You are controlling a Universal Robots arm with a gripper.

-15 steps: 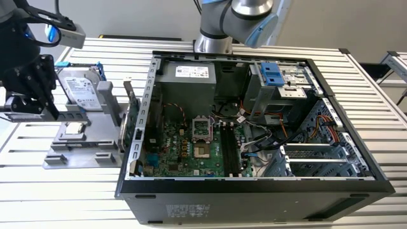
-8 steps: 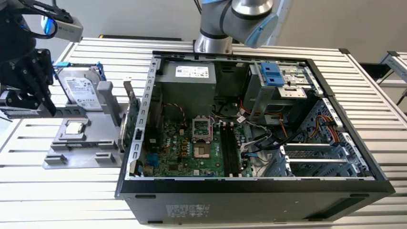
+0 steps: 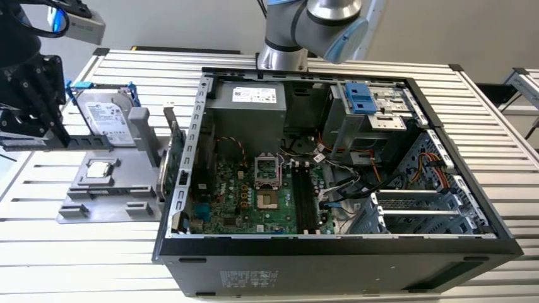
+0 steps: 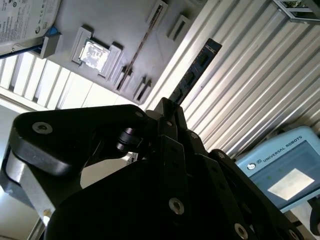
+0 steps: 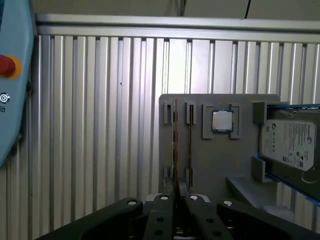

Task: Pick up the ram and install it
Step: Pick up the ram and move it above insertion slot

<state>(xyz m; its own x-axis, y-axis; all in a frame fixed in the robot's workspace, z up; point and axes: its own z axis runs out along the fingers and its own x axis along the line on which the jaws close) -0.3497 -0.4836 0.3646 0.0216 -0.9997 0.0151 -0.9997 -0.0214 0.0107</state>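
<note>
My gripper [image 3: 29, 139] hangs at the exterior view's left, shut on the ram [image 3: 84, 142], a slim dark stick held level in the air beside the grey holder [image 3: 110, 189]. The second wrist view has the ram [image 4: 192, 75] sticking out past the gripper [image 4: 167, 107] over the slatted table, apart from the holder [image 4: 115, 25]. Edge-on in the first wrist view, the ram [image 5: 175, 145] runs up from the gripper [image 5: 177, 194]. The open computer case [image 3: 202, 126] holds the motherboard [image 3: 244, 196], whose long black slots [image 3: 305, 196] are bare.
On the holder lie a small silver processor chip [image 3: 100, 169] and a silver hard drive [image 3: 110, 117] in a blue frame. Another thin stick [image 4: 142, 45] stands edge-on in a holder slot. A blue pendant [image 4: 285, 165] lies on the table. Cables [image 3: 354, 183] crowd the case beside the slots.
</note>
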